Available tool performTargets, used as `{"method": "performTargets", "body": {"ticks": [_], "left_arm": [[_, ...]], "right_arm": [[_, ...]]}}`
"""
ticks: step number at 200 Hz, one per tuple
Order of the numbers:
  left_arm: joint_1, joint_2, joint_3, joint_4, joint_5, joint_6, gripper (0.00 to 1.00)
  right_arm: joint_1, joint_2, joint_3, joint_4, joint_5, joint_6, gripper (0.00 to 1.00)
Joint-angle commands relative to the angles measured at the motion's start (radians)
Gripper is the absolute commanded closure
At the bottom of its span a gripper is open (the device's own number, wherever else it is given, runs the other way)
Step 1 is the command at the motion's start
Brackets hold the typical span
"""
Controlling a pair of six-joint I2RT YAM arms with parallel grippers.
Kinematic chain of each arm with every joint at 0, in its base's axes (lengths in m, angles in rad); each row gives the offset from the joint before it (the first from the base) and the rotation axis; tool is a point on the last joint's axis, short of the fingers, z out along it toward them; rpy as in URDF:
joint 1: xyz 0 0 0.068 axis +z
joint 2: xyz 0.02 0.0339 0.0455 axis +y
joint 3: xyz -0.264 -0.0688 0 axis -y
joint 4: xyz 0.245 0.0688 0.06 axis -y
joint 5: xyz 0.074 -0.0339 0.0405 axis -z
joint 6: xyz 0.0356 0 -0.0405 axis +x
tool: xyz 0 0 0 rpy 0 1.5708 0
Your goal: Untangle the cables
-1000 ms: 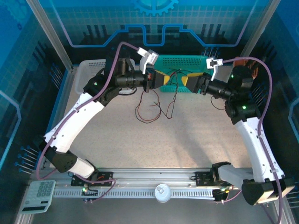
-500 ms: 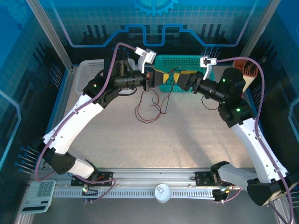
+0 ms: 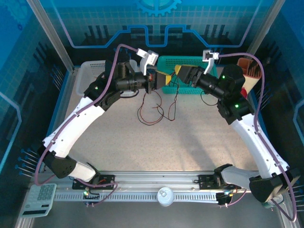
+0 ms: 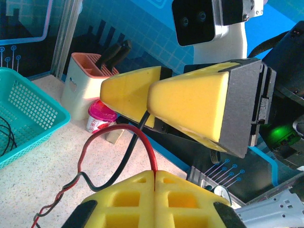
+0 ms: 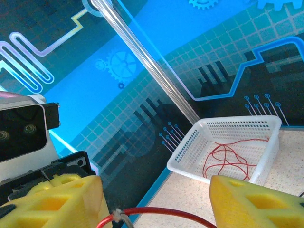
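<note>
Just in front of the teal plastic mesh basket (image 3: 190, 61), the left claw (image 4: 155, 176) is clenched on the thin red and black cables (image 3: 154, 111). A red strand is pinched at its yellow tips, and the rest of the bundle loops down toward the speckled desk (image 3: 199, 137) on the basket's near side. The right claw (image 5: 154, 195) stands just beside it, over the basket's front rim. It is released, its yellow pads apart, with a red strand running ungripped across the gap. The trouble probably lies in the pull. If the right claw shuts on both colours at once, or draws away before the twisted stretch below loosens, the twist could tighten into a knot. If it shuts too late, the strand slips out. With the claws this near they could also bump, and the hanging loop may snag the basket's rim.
</note>
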Motion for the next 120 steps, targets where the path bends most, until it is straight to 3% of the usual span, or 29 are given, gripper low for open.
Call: {"method": "performTargets", "body": {"ticks": [1,34,87,120], "left_arm": [[0.006,-0.036,-0.006,0.031,-0.007,-0.012,1.0],[0.005,-0.036,-0.006,0.034,-0.003,-0.017,1.0],[0.006,-0.039,-0.022,0.041,-0.033,-0.015,1.0],[0.022,-0.056,-0.056,0.057,-0.118,-0.007,1.0]], "right_arm": [[0.014,0.002,0.028,0.044,0.009,0.014,0.4],[0.018,0.02,0.032,0.054,0.003,0.021,0.48],[0.018,0.018,0.03,0.039,0.002,0.002,1.0],[-0.009,-0.028,-0.018,-0.006,0.032,-0.022,1.0]]}}
